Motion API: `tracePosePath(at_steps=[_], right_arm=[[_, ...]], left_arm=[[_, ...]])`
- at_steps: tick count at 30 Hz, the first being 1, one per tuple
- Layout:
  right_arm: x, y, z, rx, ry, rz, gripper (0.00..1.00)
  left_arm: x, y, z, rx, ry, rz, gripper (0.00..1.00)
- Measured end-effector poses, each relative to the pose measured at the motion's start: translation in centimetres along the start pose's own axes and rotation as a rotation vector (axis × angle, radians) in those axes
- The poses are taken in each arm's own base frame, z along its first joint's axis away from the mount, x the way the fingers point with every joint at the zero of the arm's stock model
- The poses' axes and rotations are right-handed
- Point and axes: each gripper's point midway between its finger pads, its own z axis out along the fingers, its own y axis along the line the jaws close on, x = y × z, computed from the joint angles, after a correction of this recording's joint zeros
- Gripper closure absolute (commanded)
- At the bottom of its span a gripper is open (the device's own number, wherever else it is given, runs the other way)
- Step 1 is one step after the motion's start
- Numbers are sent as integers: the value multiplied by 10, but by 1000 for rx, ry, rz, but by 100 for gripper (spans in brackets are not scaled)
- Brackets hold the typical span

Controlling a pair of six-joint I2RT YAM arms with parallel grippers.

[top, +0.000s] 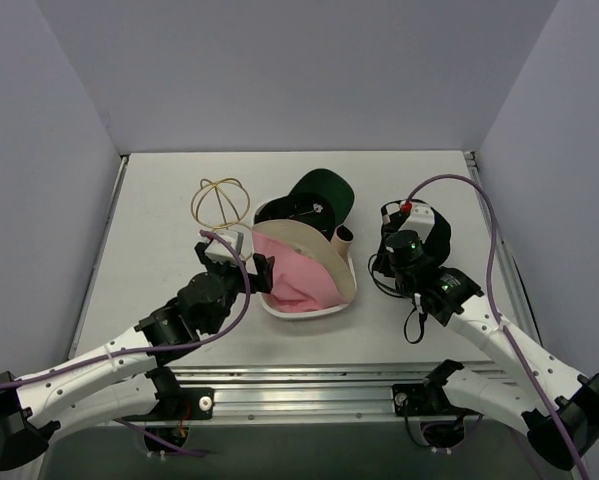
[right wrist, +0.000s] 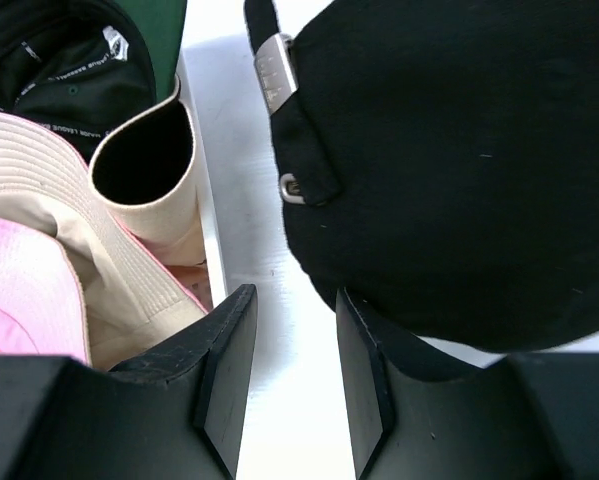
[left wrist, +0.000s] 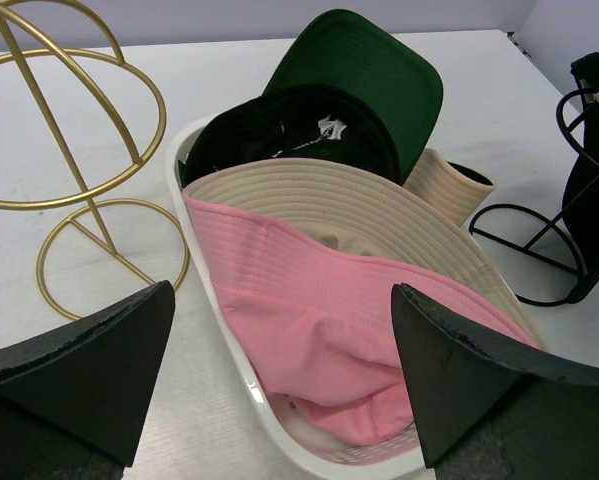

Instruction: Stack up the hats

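Looking mostly done: pink hat (top: 297,278), beige hat (top: 319,243) and green cap (top: 326,187) piled in the white tray (top: 301,313) mid-worktop (top: 154,250), black cap (right wrist: 459,150) waiting on its wire stand (left wrist: 519,255) to the right, left end effector (left wrist: 284,300) gaping, right end effector (right wrist: 289,300) slightly apart, both empty.

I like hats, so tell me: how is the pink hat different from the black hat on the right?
The pink hat lies crumpled in the white tray; the black hat sits rounded on a black wire stand. The pink hat is light, the black hat dark. Both are soft fabric hats.
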Motion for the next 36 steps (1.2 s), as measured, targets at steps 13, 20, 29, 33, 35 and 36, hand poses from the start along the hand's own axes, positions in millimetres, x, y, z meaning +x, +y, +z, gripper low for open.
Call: tracePosePath(at_steps=[13, 20, 29, 33, 35, 36], right_arm=[[-24, 56, -22, -215, -8, -71, 64], [-39, 98, -18, -314, -15, -129, 64], [-14, 119, 14, -330, 49, -191, 64], [-4, 121, 17, -350, 56, -197, 64], [1, 121, 17, -354, 65, -202, 64], [2, 122, 17, -356, 68, -205, 64]], left_arm=[[-41, 56, 32, -272, 34, -106, 16], [-29, 96, 56, -386, 88, -146, 17], [6, 94, 92, -350, 178, -137, 30], [17, 101, 109, -371, 198, -134, 30], [19, 105, 117, -377, 192, -141, 34], [19, 107, 121, -377, 187, -143, 35]])
